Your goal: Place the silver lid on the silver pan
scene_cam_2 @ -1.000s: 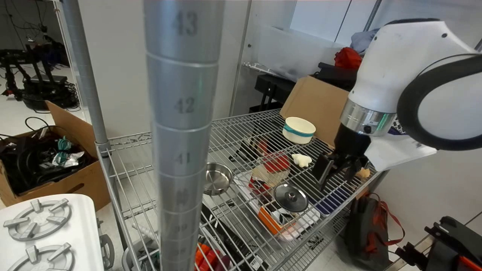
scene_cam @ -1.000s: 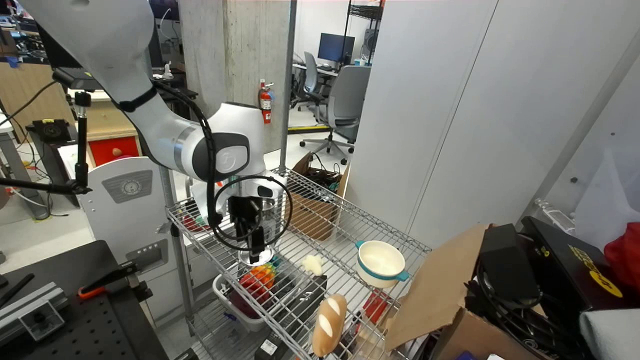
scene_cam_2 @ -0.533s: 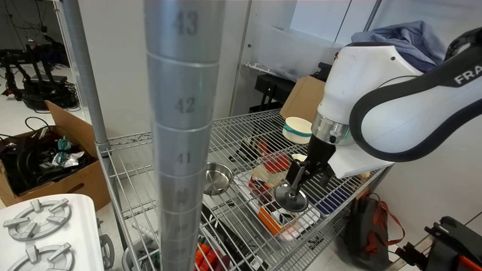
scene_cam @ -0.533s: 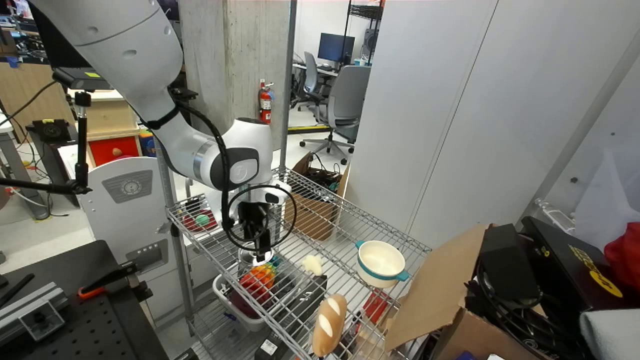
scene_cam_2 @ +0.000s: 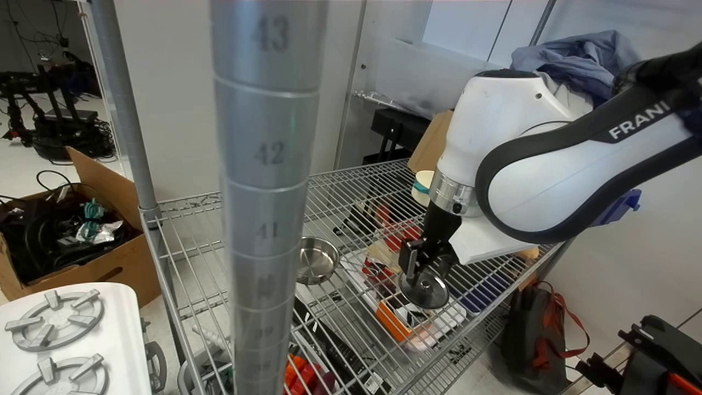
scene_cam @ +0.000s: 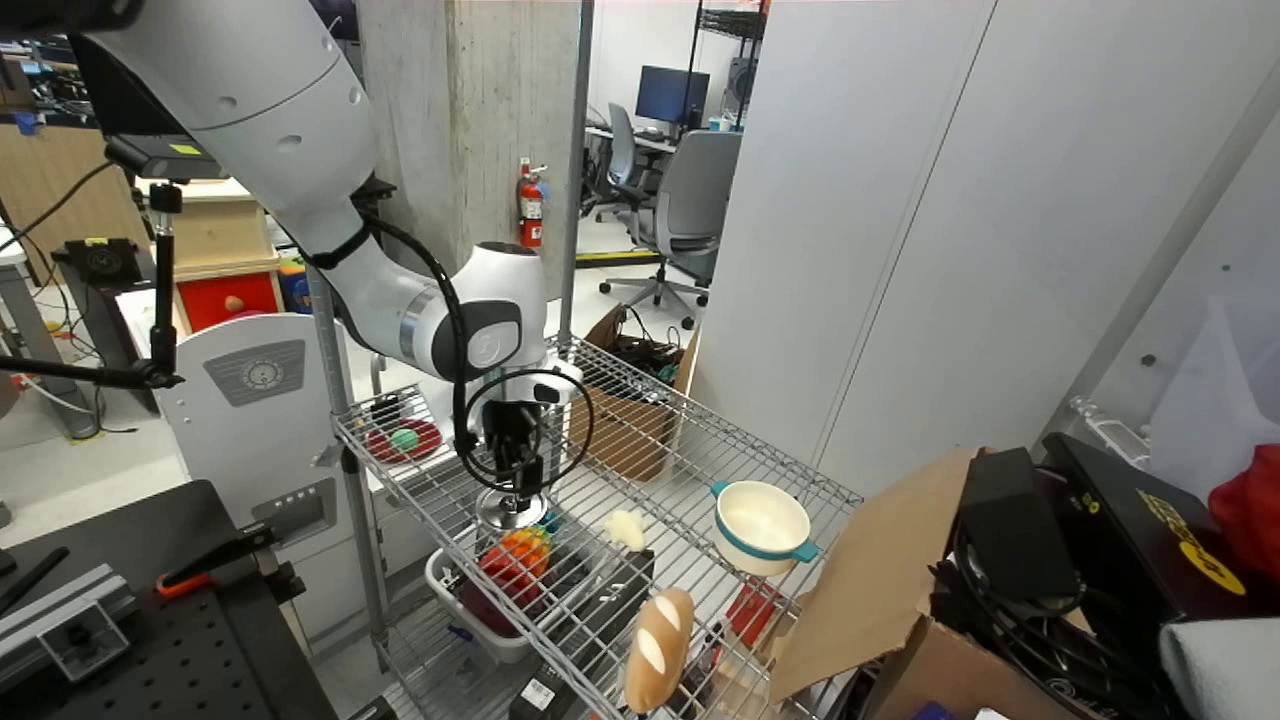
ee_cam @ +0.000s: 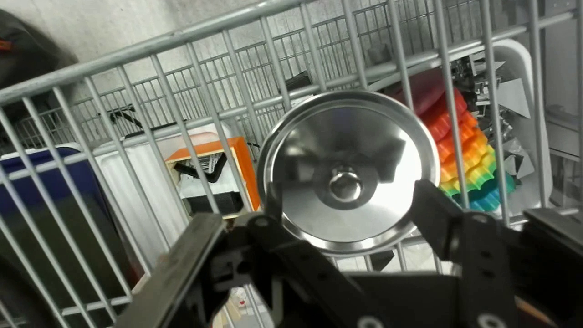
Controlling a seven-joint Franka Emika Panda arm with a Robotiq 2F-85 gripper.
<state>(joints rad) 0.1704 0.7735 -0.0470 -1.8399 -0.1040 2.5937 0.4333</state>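
While the round silver metal pan [scene_cam_2: 319, 262] sits uncovered near centre in an exterior view, the domed silver metal lid [scene_cam_2: 428, 297] lies further right, ungripped under parted black fingers [ee_cam: 432, 218]; grasping, lifting and placing seem ahead. A brown cardboard box [scene_cam_2: 134, 258] stands at left; the grey wire worktop [scene_cam_2: 189, 203] carrying both spans mid-frame.

wire shelf [ee_cam: 182, 36] | on it: lid [ee_cam: 348, 168] | pan [scene_cam_2: 318, 261] | cream pot [scene_cam: 762, 530] | bread [scene_cam: 658, 652]
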